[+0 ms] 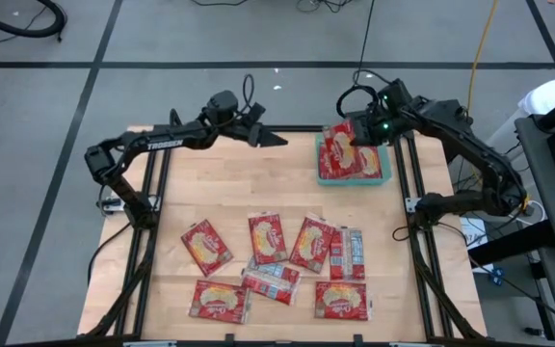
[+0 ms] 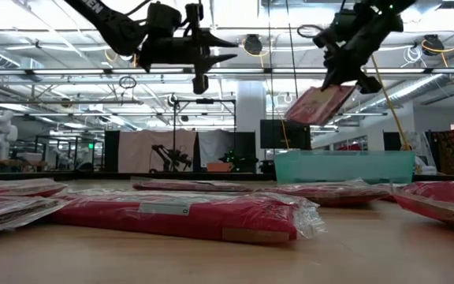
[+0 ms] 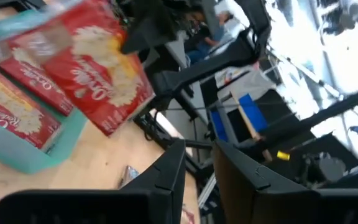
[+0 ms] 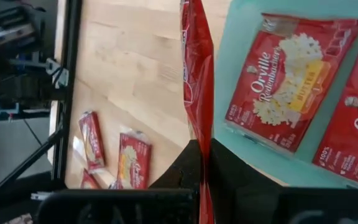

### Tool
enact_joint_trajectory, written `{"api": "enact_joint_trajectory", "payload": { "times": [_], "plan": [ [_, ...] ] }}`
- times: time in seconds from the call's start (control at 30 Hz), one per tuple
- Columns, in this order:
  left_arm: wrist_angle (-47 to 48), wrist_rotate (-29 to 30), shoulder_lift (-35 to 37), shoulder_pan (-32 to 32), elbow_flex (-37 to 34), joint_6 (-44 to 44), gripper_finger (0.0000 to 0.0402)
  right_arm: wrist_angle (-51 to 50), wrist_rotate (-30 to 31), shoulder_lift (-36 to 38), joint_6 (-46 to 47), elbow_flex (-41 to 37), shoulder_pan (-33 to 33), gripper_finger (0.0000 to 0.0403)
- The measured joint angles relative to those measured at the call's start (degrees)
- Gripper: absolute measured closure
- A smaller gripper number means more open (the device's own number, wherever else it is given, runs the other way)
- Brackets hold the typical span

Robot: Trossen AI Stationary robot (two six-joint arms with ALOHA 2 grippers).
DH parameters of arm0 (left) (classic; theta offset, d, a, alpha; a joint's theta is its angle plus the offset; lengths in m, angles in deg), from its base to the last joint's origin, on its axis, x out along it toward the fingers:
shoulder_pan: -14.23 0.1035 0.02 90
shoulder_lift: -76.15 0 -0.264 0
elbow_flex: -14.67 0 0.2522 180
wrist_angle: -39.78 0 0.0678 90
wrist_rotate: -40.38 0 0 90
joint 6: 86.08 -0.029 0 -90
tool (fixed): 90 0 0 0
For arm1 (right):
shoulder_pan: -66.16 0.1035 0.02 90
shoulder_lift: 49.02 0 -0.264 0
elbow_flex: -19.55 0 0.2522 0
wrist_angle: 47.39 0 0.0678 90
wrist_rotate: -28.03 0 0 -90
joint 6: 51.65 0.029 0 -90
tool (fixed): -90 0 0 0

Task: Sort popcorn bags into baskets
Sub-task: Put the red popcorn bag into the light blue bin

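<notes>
The left tool (image 1: 276, 139) hangs above the far middle of the tabletop (image 1: 210, 193), clear of every packet. Its fingers (image 3: 166, 174) stand slightly apart with nothing between them.

Seven popcorn bags lie flat on the near half of the tabletop. From left to right: one tilted bag (image 1: 205, 246) with another (image 1: 220, 302) nearer the front edge; one bag (image 1: 267, 237) with its long axis running front to back; a red-and-silver bag (image 1: 272, 282) lying crosswise just in front of it; a tilted bag (image 1: 310, 242); one narrow red-and-silver bag, long axis front to back; and one bag (image 1: 341, 301) at the front.

The teal basket (image 1: 385, 176) sits at the far right of the tabletop with bags (image 4: 291, 81) flat inside it, printed faces up.

The right tool (image 1: 355, 131) is closed on one popcorn bag (image 2: 319, 104), held in the air above the basket's left edge. This bag hangs from the tool on a slant.

The tabletop is light wood. Beyond it is a room with ceiling pipes and strip lights.
</notes>
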Motion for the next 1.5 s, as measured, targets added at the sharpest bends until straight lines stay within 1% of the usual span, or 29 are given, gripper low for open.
{"api": "enact_joint_trajectory", "payload": {
  "times": [0.13, 0.33, 0.5, 0.7, 0.87, 1.03, 1.2, 1.33, 1.5],
  "plan": [
    [2.7, 0.1, 0.0, -1.9, 0.0, -4.4, 0.0331, 3.6, 0.0, 0.0, 2.6, -2.6, -0.6, 0.0401],
    [7.2, 0.1, 0.0, -3.8, 0.0, -7.4, 0.0350, 10.3, 0.2, -0.4, 4.8, -4.7, -2.1, 0.0401],
    [7.3, 0.6, 0.0, -4.6, 0.0, -10.6, 0.0364, 13.9, 1.9, -1.9, 7.9, -6.8, -3.2, 0.0401],
    [7.6, 1.1, 0.0, -4.5, 0.0, -13.0, 0.0375, 15.6, 2.0, -3.2, 10.6, -9.8, -0.9, 0.0401],
    [7.7, 1.1, 0.0, -4.2, 0.0, -14.3, 0.0383, 20.7, 4.7, -3.2, 14.6, -12.4, 0.3, 0.0401],
    [7.7, 1.1, 0.0, -4.0, 0.0, -15.8, 0.0393, 22.4, 6.4, -3.2, 15.3, -14.0, 0.7, 0.0401],
    [7.9, 1.1, 0.0, -3.7, 0.0, -18.3, 0.0395, 22.5, 5.8, -3.2, 15.2, -15.9, 1.1, 0.0401],
    [8.7, 1.2, 0.0, -3.7, 0.0, -19.5, 0.0385, 23.0, 4.7, -3.2, 17.1, -17.4, 1.9, 0.0401],
    [9.0, 1.6, 0.0, -3.8, 0.0, -19.5, 0.0386, 26.4, 4.6, -3.6, 17.8, -19.3, 1.8, 0.0401]
  ]
}}
